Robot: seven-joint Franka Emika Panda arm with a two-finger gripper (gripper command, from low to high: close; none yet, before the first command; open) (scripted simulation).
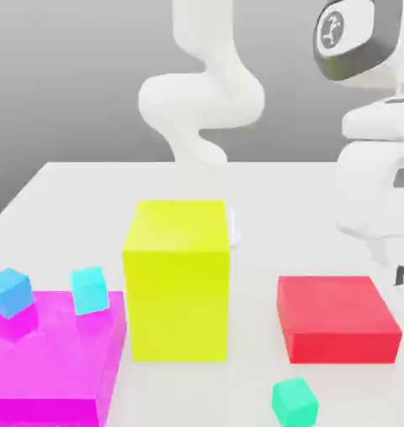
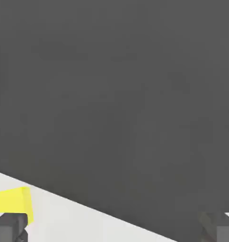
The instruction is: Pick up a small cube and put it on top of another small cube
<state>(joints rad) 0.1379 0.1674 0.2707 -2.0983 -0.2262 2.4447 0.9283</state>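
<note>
Yellow first: the small yellow cube [image 2: 12, 201] sits on the white worktop [image 1: 305, 208] not far from one of its edges, and in the hand view it lines up with one finger [image 2: 10, 229], not with the gap. The gripper [image 2: 114, 231] is spread wide and empty, hanging above the worktop past the red flat block [image 1: 339, 318] on the exterior view's right. Main risk as I read it: descending from this offset puts that finger onto the cube's top or side, not around it. That would shove or tip the cube, and with the worktop edge near, a shove could send it off. Needs a sideways correction before going down. Second risk is a shallow or corner grip, so the cube twists in the jaws and lands skewed on its target. Likely target is the teal cube [image 1: 295, 400] near the front edge, just ahead of the red flat block; it is small, so a skewed or off-centre release would slide off or knock it away. The others, a teal cube [image 1: 90, 289] and a blue cube [image 1: 9, 292] on top of a small magenta one, rest on the magenta flat block [image 1: 47, 367] well apart, beyond the tall yellow block [image 1: 179, 279]. A low carry that way could clip that block.
</note>
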